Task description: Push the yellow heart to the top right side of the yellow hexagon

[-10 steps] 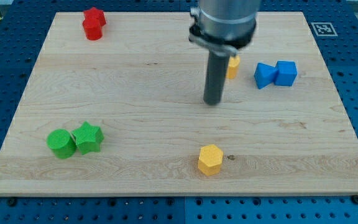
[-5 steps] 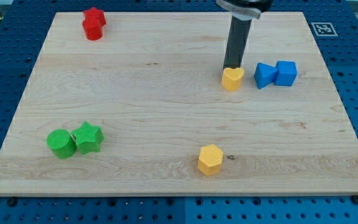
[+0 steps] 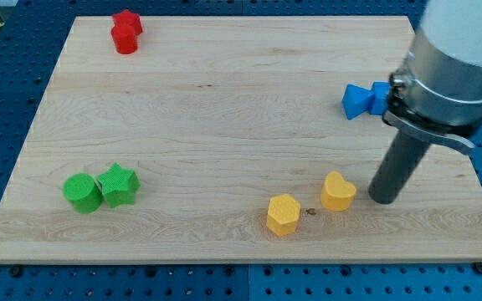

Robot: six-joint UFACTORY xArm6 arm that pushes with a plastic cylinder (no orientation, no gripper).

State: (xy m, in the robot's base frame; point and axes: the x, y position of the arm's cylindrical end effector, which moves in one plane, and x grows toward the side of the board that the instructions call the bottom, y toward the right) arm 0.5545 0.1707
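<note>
The yellow heart (image 3: 338,191) lies on the wooden board near the view's bottom, just right of and slightly above the yellow hexagon (image 3: 282,215). A small gap separates them. My tip (image 3: 382,199) rests on the board just right of the heart, with a narrow gap between them. The rod rises from it toward the view's upper right, into the large grey arm housing.
Two blue blocks (image 3: 360,100) sit at the right, partly hidden behind the arm. A green cylinder (image 3: 82,193) and green star (image 3: 120,185) touch at the lower left. Two red blocks (image 3: 125,33) sit at the top left. The board's right edge (image 3: 467,159) is well to the right of my tip.
The yellow heart has moved from beside the blue blocks down to just right of the yellow hexagon. My tip moved from above the heart to its right side, lower on the board.
</note>
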